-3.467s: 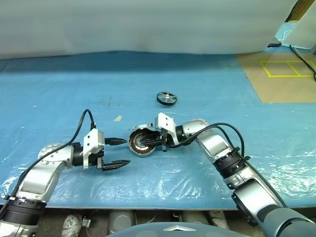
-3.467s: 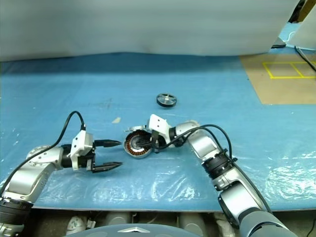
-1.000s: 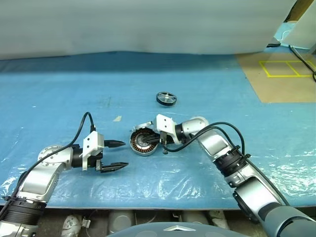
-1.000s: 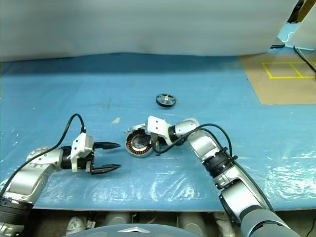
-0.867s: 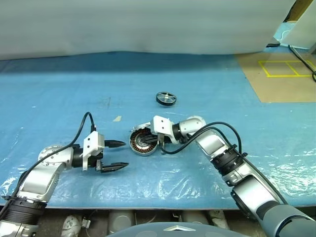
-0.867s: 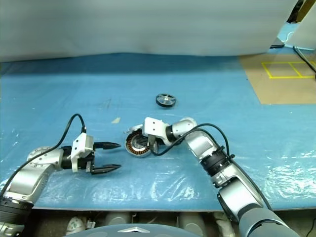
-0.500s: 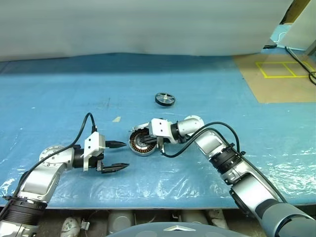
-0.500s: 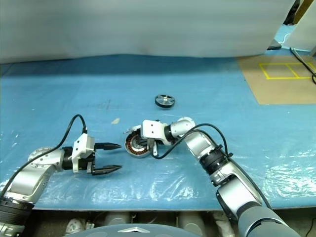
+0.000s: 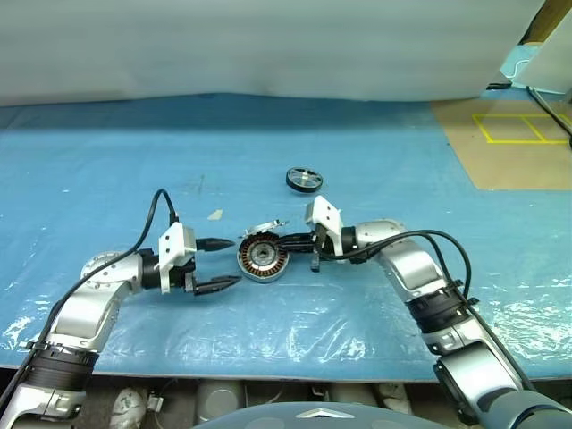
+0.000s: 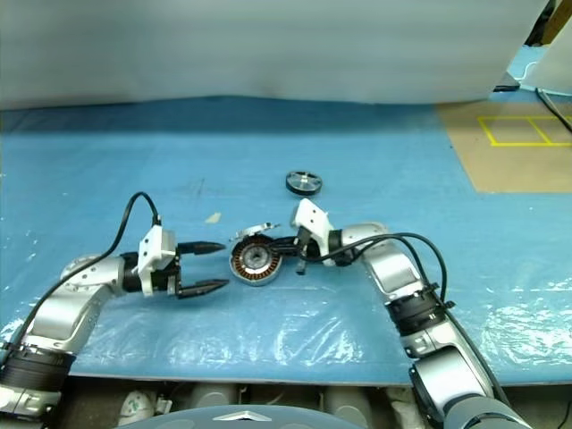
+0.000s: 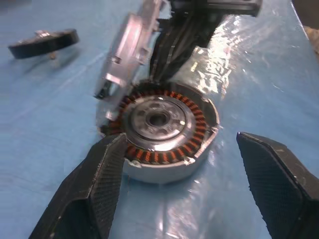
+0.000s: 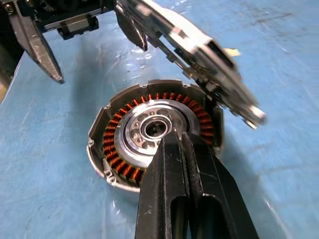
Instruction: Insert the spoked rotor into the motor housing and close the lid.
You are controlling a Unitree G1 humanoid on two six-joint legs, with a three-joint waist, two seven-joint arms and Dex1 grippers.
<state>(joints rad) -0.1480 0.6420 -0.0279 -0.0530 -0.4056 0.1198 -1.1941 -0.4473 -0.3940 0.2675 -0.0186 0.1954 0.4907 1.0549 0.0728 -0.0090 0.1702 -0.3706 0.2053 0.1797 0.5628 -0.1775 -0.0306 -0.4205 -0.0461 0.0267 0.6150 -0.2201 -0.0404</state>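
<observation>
Over the motor housing the way down is partly blocked — my right gripper, fingers pressed together, lies over its right rim, and the lid stands tilted up along the far rim. My left gripper hangs spread just beside the near-left wall. The spoked rotor lies well apart on open blue sheet — free to reach from above.

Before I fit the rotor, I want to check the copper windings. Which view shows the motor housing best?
The right wrist view: the motor housing sits close up with its winding ring mostly in view. The left wrist view shows it nearly as well, between open pincer fingers. Both eye views show it small.
</observation>
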